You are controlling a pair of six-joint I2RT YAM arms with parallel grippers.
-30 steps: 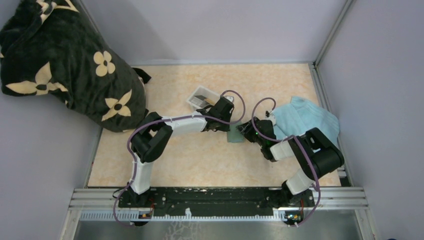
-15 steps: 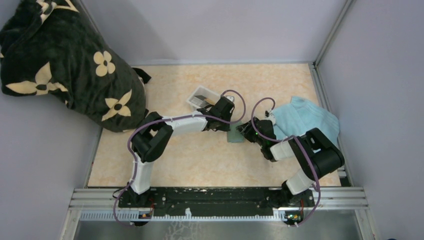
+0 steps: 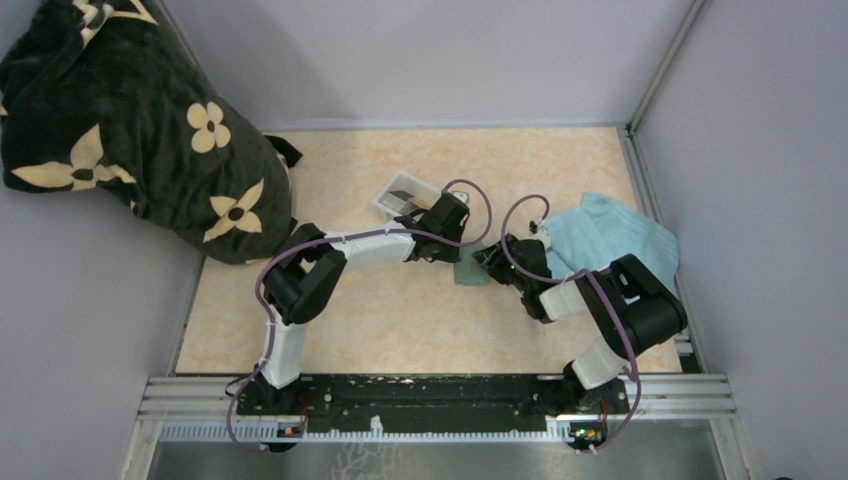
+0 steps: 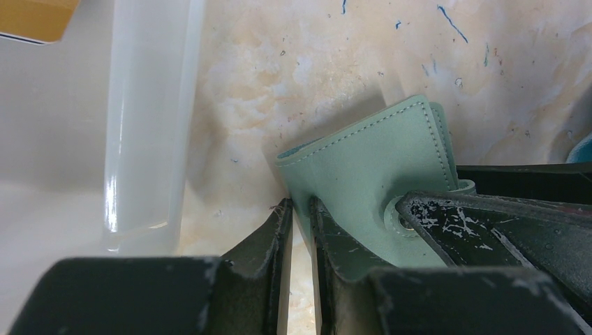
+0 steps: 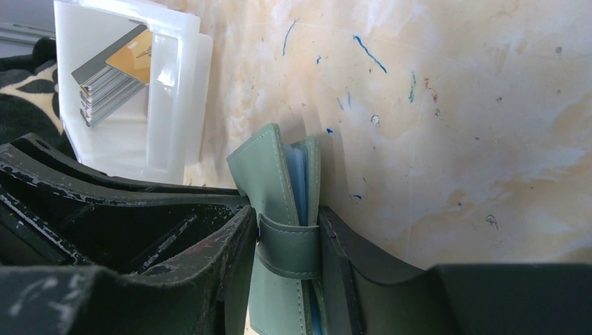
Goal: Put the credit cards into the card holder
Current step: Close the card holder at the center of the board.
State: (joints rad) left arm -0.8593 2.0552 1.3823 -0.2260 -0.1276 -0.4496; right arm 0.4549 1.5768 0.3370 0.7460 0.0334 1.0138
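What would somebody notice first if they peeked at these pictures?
Probably the big black blanket with cream flowers, heaped in the far left corner. Next, the right arm's fingers pressed on both sides of a little green card holder mid-table, where both arms meet. Just beyond it sits a white tray holding a stack of cards.

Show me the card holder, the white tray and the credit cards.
card holder (image 5: 269,178), right wrist view, on its green outer cover.
white tray (image 5: 169,105), right wrist view, on its side wall.
credit cards (image 5: 130,61), right wrist view, on the orange card.
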